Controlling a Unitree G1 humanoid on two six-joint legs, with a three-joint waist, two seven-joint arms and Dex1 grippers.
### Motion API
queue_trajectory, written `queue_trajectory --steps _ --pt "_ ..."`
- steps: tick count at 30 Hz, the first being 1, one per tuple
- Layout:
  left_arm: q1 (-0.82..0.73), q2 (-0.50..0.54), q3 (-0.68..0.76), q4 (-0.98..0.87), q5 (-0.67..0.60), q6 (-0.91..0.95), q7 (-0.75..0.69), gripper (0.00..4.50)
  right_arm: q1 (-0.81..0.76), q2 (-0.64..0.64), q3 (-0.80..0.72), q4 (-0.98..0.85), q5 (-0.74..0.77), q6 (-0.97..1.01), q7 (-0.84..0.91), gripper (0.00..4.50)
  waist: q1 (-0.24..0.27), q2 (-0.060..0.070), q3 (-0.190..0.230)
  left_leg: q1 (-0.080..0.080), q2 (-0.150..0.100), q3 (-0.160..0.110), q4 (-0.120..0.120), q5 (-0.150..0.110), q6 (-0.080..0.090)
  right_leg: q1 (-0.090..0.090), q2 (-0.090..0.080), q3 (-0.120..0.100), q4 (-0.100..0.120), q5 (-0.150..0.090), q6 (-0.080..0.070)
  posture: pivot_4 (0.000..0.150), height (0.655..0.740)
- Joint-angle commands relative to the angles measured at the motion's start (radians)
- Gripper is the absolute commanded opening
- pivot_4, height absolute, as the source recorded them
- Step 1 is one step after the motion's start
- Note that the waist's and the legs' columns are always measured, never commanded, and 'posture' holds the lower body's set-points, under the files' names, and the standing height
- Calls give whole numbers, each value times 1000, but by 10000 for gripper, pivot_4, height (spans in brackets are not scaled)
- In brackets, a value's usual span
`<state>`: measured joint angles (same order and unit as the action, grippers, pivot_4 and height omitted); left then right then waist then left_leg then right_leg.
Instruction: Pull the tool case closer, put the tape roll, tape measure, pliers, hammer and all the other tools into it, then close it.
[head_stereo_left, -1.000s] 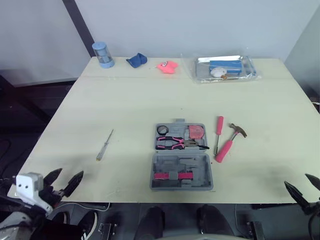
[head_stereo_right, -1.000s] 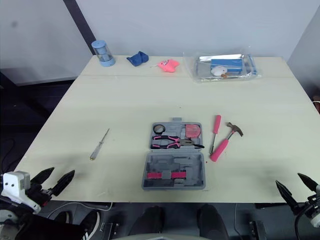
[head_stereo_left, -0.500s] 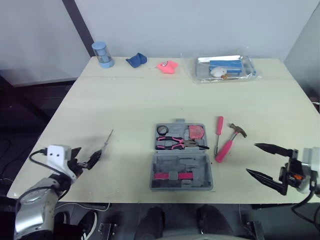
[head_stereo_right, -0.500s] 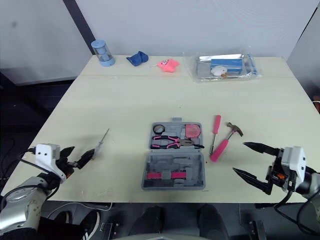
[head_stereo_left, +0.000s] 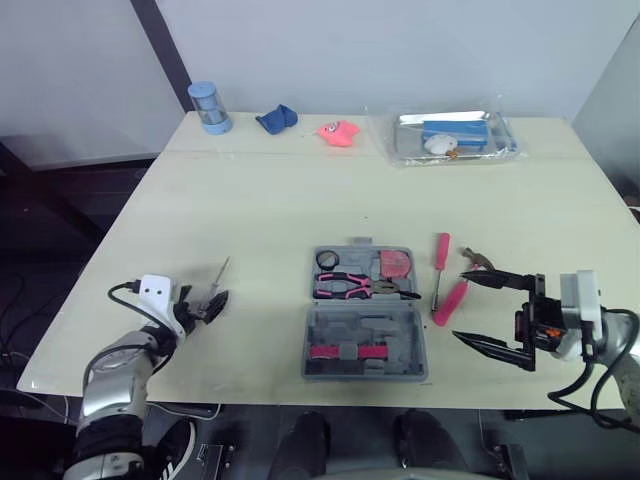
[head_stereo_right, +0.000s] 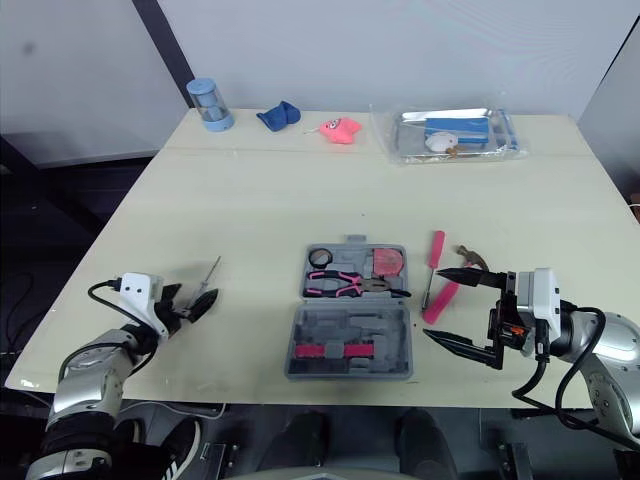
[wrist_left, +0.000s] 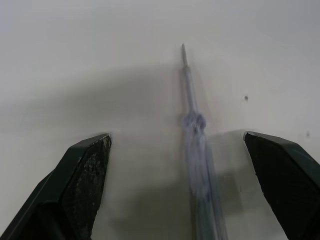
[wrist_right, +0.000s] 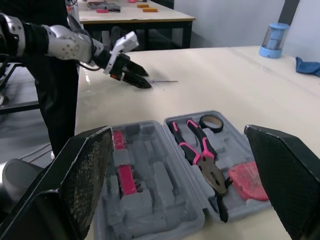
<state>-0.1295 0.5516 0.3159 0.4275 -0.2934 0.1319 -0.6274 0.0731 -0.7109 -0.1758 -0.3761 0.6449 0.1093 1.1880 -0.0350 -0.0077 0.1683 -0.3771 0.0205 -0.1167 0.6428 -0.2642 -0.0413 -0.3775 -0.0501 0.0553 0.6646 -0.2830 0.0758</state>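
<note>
Near the desk's left edge my left gripper (head_stereo_left: 205, 304) gapes astride the screwdriver (head_stereo_left: 219, 276): thin, stiff, light, probably slippery; I'd pinch its handle. My right gripper (head_stereo_left: 463, 305) gapes too.

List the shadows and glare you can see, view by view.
Left wrist view: soft grey shadows lie on the table beside the screwdriver, under the open left gripper. Left eye view: the clear plastic bag at the table's far edge glints white. Right wrist view: the tool case is evenly lit.
</note>
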Motion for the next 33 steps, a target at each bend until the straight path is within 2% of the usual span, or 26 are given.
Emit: queue_trajectory --steps 1,5,6,9,11,12,24,33 --pt "-22 -11 -21 13 12 -21 -5 45000 -15 -6 -8 -47 14 9 -11 44611 1 0 0 0 0 0 0 0 0 0 0 0 0 0 0 1500 7400" --pt "-22 -20 -22 10 8 -16 -2 32958 -14 -7 -10 -57 15 14 -14 45000 0 0 0 0 0 0 0 0 0 0 0 0 0 0 0 1500 7400" --pt "-17 -20 -19 5 7 -13 2 24690 -15 -6 -9 -59 14 13 -16 45000 0 0 0 0 0 0 0 0 0 0 0 0 0 0 0 1500 7400" --pt "3 -16 -4 -16 4 1 17 13850 -20 -5 -5 -63 12 15 -19 45000 -1 0 0 0 0 0 0 0 0 0 0 0 0 0 0 1500 7400" --pt "19 -11 6 -38 -1 13 26 3544 -22 -4 -3 -63 11 15 -20 45000 -1 0 0 0 0 0 0 0 0 0 0 0 0 0 0 1500 7400" --pt "27 -8 9 -49 -2 18 29 1054 -22 -3 -1 -63 10 14 -19 45000 -1 0 0 0 0 0 0 0 0 0 0 0 0 0 0 1500 7400" --pt "76 47 11 -98 1 -3 -14 978 -50 -6 31 -35 11 3 31 45000 -4 0 0 0 0 0 0 0 0 0 0 0 0 0 0 1500 7400" --pt "65 168 -23 -165 -25 2 -218 978 -44 -40 24 -2 1 -23 118 45000 -3 0 0 -1 0 -1 0 0 0 0 0 -1 0 0 0 1500 7400"
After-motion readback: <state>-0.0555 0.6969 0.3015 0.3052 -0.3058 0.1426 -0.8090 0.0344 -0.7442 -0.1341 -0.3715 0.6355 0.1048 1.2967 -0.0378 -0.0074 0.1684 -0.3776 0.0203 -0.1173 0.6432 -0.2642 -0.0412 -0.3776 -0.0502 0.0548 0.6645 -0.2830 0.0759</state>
